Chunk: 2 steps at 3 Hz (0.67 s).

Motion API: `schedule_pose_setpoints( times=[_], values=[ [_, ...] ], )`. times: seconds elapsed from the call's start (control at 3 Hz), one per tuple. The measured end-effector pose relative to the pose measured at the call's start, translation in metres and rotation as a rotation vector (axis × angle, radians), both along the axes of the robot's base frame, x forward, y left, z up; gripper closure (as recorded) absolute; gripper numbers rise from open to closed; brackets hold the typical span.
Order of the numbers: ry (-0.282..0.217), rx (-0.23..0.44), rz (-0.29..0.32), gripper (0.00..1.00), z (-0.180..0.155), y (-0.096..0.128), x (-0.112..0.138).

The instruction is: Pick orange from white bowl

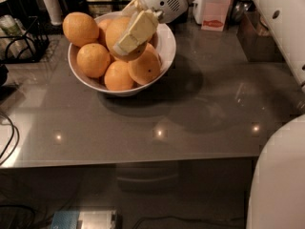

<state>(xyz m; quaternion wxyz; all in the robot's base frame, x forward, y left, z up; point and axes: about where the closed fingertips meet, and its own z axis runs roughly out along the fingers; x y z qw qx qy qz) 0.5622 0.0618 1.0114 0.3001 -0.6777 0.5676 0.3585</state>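
Note:
The white bowl [167, 46] stands at the back left of the grey table, piled with several oranges. My gripper [127, 33] reaches in from the upper right over the bowl's middle. Its cream finger [137, 28] lies across the front of the large plain orange [113, 31] at the top of the pile; the other finger is hidden behind the fruit. The gripper looks shut on this orange. An orange with a dark speck [146, 68] lies just below it. More oranges lie at the left [81, 28] and front [118, 76].
A black wire rack [19, 42] stands left of the bowl. A white carton [214, 12], a metal pot [240, 6] and a brown box [257, 32] stand at the back right. My white body [281, 175] fills the lower right. The table's front edge [143, 157] runs across.

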Motion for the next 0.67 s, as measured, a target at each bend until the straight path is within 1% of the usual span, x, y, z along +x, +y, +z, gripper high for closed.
schedule_pose_setpoints(
  times=[0.33,0.67],
  values=[
    [-0.031,-0.074,-0.047,1.0,0.026,0.017,-0.028],
    [-0.051,-0.1,-0.117,1.0,0.046,0.02,-0.062]
  ],
)
